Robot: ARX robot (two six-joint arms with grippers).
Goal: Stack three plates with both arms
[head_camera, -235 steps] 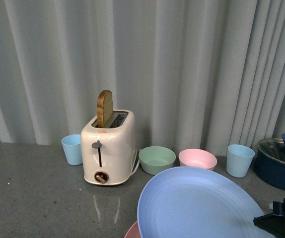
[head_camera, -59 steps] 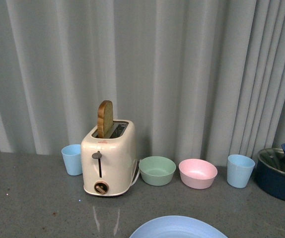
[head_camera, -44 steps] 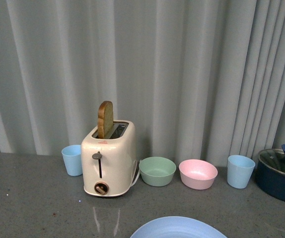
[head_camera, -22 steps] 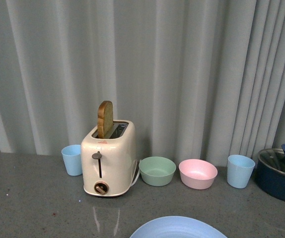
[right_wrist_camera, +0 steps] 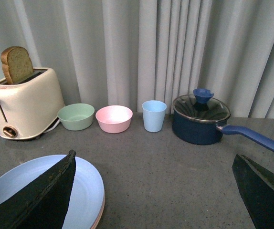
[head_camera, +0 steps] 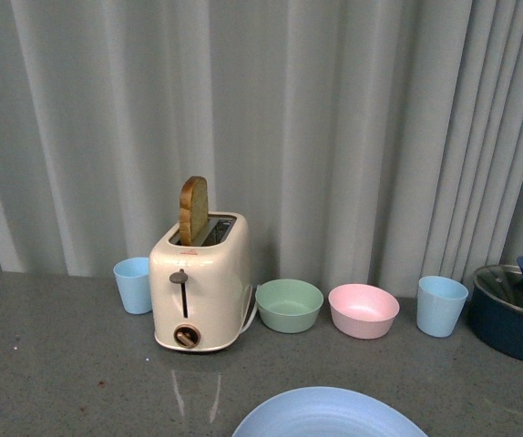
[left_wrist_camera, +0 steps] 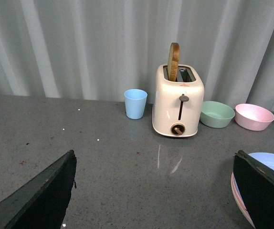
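Near the table's (head_camera: 61, 355) front edge sits the light blue plate (head_camera: 330, 414), top of the stack. Under it a pink plate's rim (right_wrist_camera: 100, 211) peeks out in the right wrist view & also in the left wrist view. Cream-beige plate isn't visible anywhere; can't tell if it's hidden in the pile.

Left hand (left_wrist_camera: 156, 200): both fingers spread wide, nothing between them, hanging over bare table w/ the stack off to one finger's side. Right hand (right_wrist_camera: 153, 200): also spread wide & empty, one finger over the blue plate's edge, not touching as far as I can see.

Along the back edge: toaster (head_camera: 199, 284) w/ a bread slice (head_camera: 193, 210) sticking up, two blue cups (head_camera: 133, 284), green bowl (head_camera: 289, 304), pink bowl (head_camera: 364, 309), dark blue lidded pot (head_camera: 515, 305) at the right edge. None of these matter for the task.

Judgement: stacking looks done or nearly so, both hands clear. Next move calls for confirming the third plate is in the pile; if not, find it & bring it over w/o nudging the stack.
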